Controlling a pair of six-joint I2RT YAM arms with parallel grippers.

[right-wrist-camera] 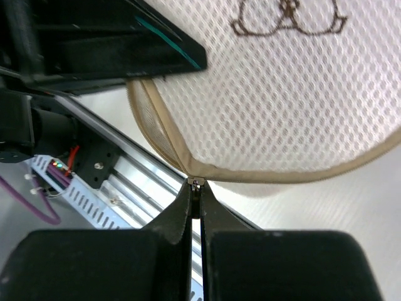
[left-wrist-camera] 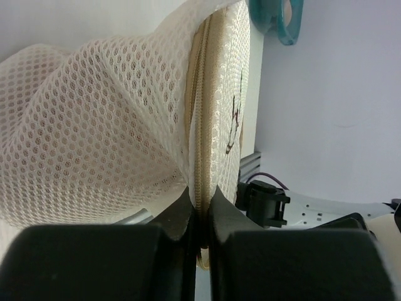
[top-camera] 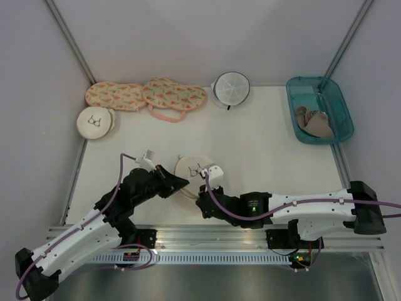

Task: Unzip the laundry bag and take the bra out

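Cream mesh of the laundry bag (left-wrist-camera: 94,138) filled the left wrist view, where the left gripper (left-wrist-camera: 200,207) was clenched on the bag's zipper (left-wrist-camera: 199,125). Only the right wrist view showed the right gripper (right-wrist-camera: 195,188) pinching the zipper pull (right-wrist-camera: 196,182). The bag lay near the front edge of the table (top-camera: 263,144), its inside hidden. A teal bin (top-camera: 343,113) held a tan bra (top-camera: 315,123).

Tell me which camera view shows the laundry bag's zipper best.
The left wrist view: the zipper runs up the frame's middle, close and sharp, pinched by the left end effector. The right wrist view shows only the tan rim and a small pull in the right end effector. From above it is too small.
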